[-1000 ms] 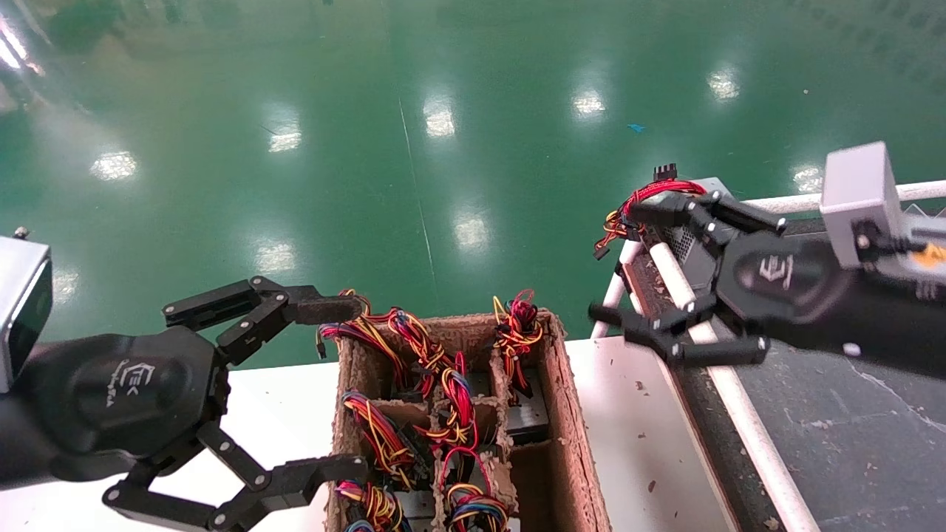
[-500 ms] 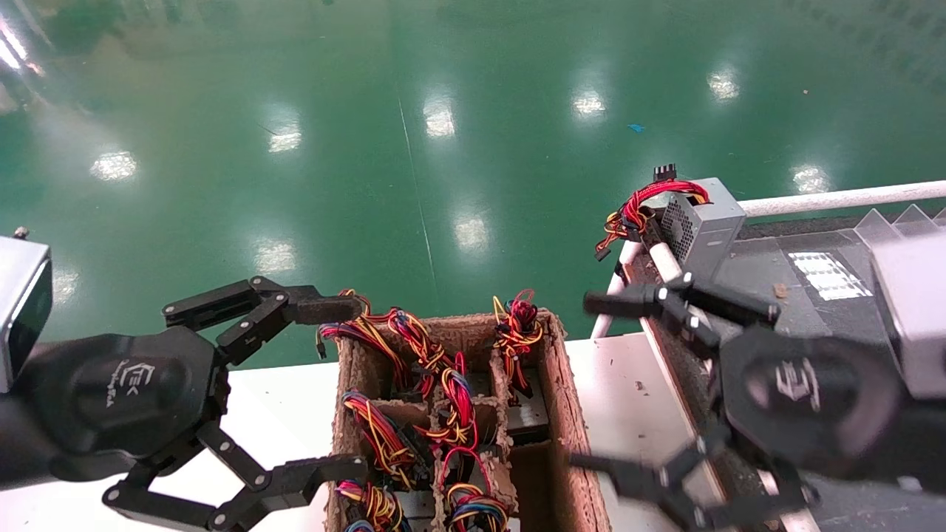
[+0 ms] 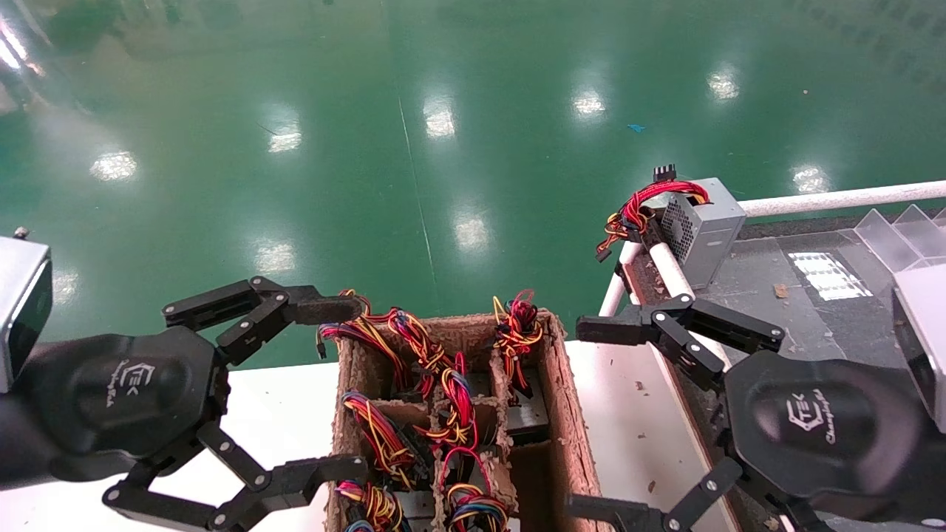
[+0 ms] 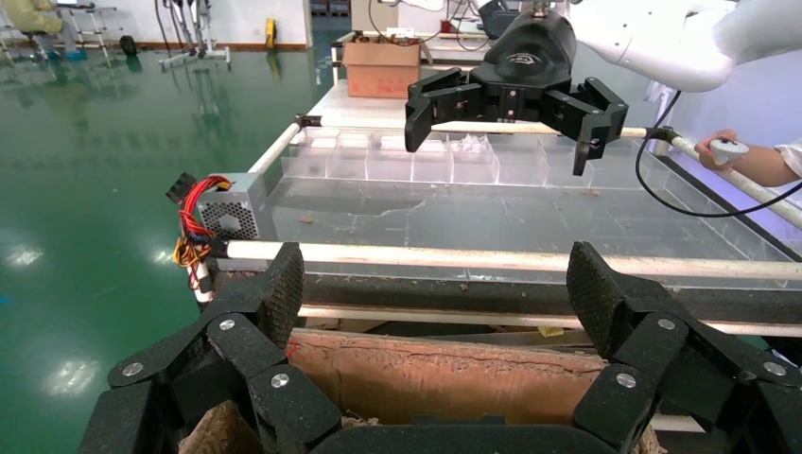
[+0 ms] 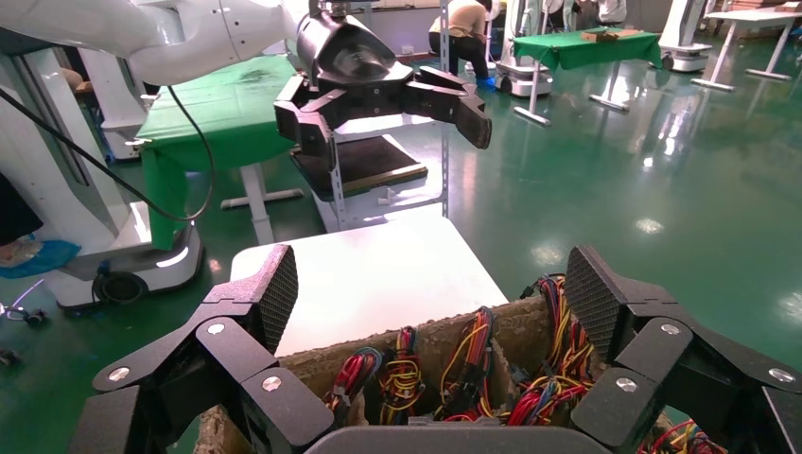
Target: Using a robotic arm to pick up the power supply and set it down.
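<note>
The power supply (image 3: 706, 222), a small grey box with a perforated side, rests on the far left corner of the dark conveyor surface (image 3: 798, 310). Its red and yellow wires (image 3: 634, 210) hang over the corner. It also shows in the left wrist view (image 4: 232, 210). My right gripper (image 3: 587, 420) is open and empty, well short of the power supply and beside the right wall of the brown carton (image 3: 565, 414). My left gripper (image 3: 336, 388) is open at the carton's left wall, holding nothing. In the right wrist view, the right gripper (image 5: 433, 293) has the carton (image 5: 416, 345) in front of it.
The carton holds several more wired units (image 3: 443, 399). It stands on a white table (image 3: 273, 406). White pipe rails (image 3: 835, 198) frame the conveyor. A clear divided tray (image 3: 898, 229) lies at its far right. A person's hand (image 4: 747, 156) shows beyond the conveyor.
My right gripper drew back from the power supply, toward me and slightly up beside the carton, staying open. The power supply stays on the conveyor corner. The left arm has not moved.
</note>
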